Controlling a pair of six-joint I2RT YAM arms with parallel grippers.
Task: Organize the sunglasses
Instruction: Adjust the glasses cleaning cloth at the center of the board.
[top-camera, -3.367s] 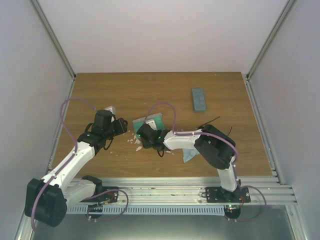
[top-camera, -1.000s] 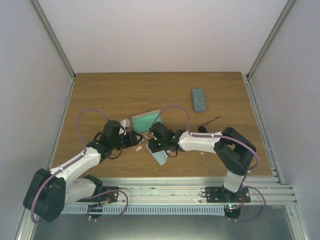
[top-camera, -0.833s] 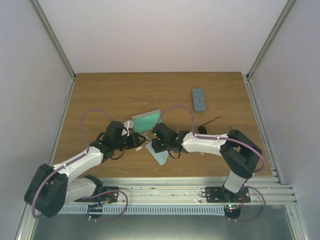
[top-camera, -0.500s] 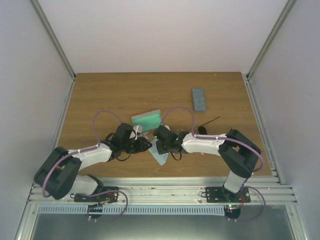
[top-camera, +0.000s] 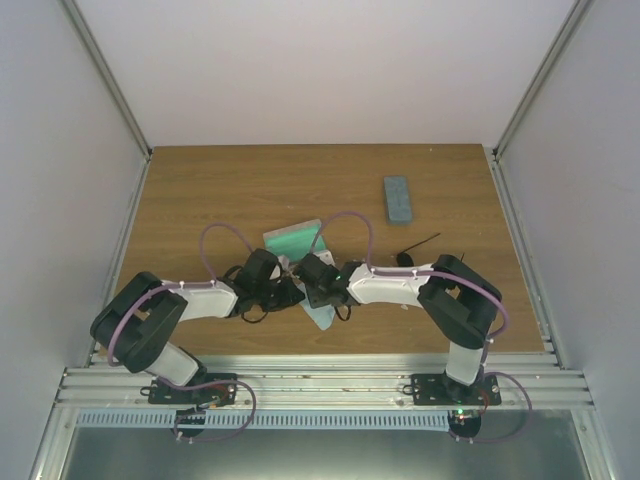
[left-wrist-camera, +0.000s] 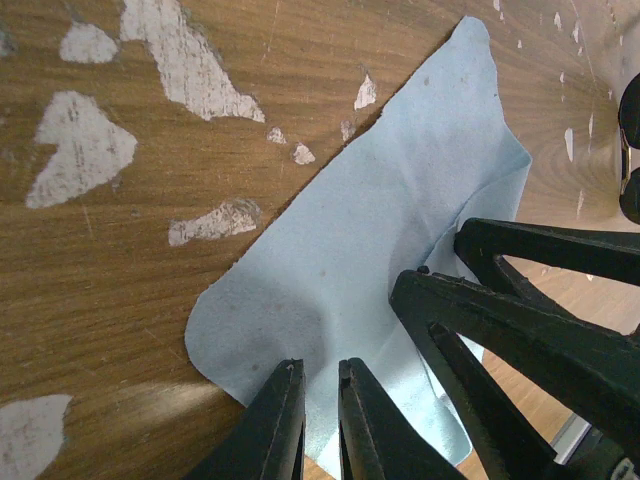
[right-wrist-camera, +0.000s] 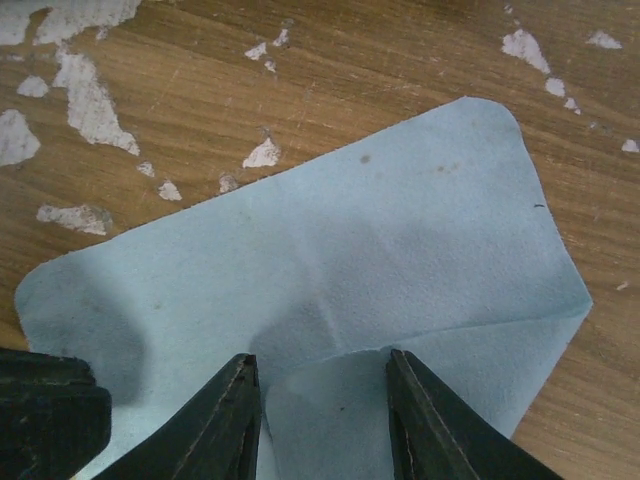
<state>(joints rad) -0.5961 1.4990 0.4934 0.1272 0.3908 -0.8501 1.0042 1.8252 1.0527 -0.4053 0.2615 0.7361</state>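
The wooden table (top-camera: 200, 200) takes up most of the top view, and both arms bend in toward its middle. They crowd the spot, so the overhead shot hides the fingertips. An open case (top-camera: 294, 240) with green lining sits just behind them, and a closed grey case (top-camera: 397, 198) lies well off to the right.

Both grippers are down on the light-blue cloth (top-camera: 321, 316). The right gripper (right-wrist-camera: 320, 356) has its fingers spread, straddling a fold in it. The left gripper (left-wrist-camera: 318, 368) is nearly closed at the cloth's edge, but I honestly can't tell if it's pinching anything.

I can only spot one pair of sunglasses (top-camera: 405, 258), on the table tucked against the right forearm and partly hidden.
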